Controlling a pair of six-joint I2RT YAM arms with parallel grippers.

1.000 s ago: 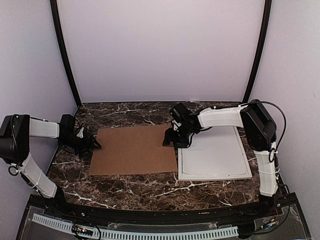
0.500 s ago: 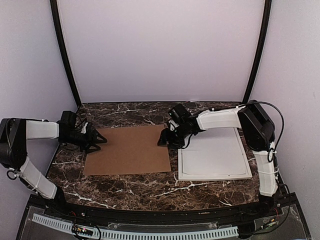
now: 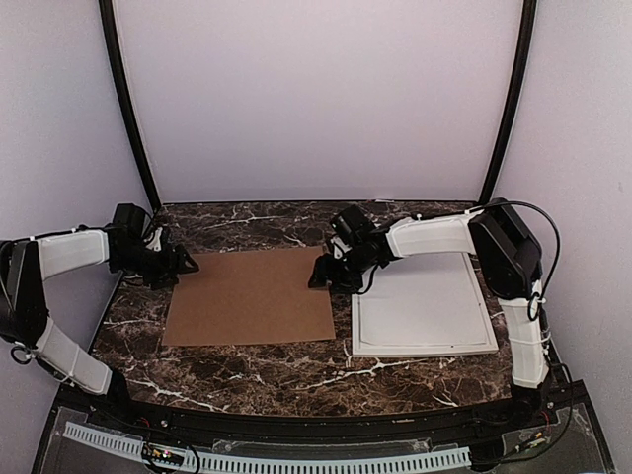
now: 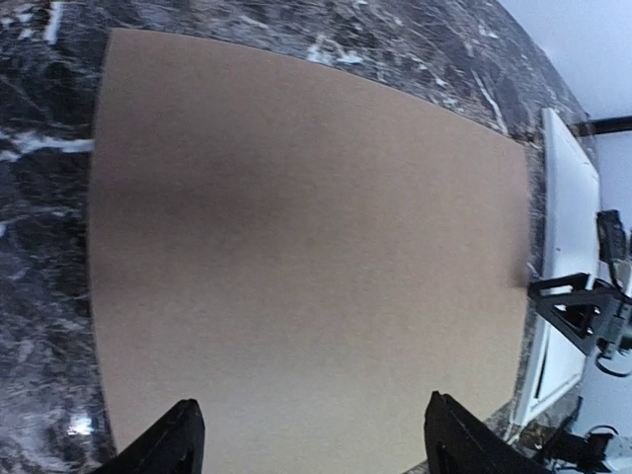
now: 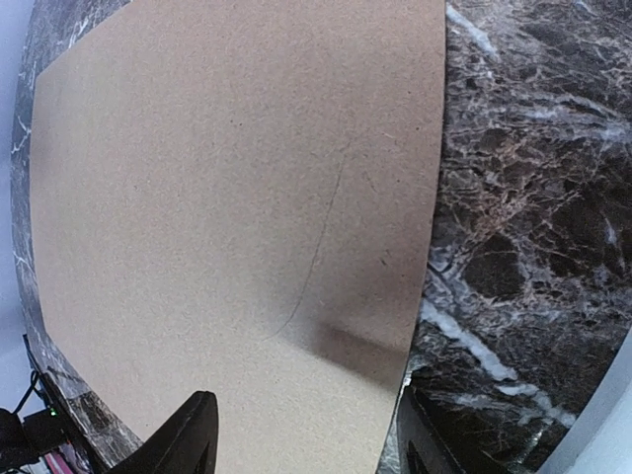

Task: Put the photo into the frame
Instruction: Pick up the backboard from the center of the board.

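Observation:
The photo does not show in any view. A plain brown backing board (image 3: 252, 294) lies flat in the middle of the marble table. The white frame (image 3: 425, 348) lies flat to its right, a strip of marble between them. My left gripper (image 3: 183, 265) hovers at the board's far left corner, open, and in its wrist view the fingers spread wide above the board (image 4: 296, 227) with nothing between them. My right gripper (image 3: 321, 276) is open at the board's right edge. One finger is over the board (image 5: 227, 178) and the other over the marble beside it.
Dark marble table (image 3: 296, 370) with bare strips in front of and behind the board. Purple walls and two black posts (image 3: 128, 109) close in the back. The right arm reaches over the frame's far left corner.
The board has slid a little to the left with the right gripper following it. The left gripper has drawn back from the board's left edge toward the far left corner.

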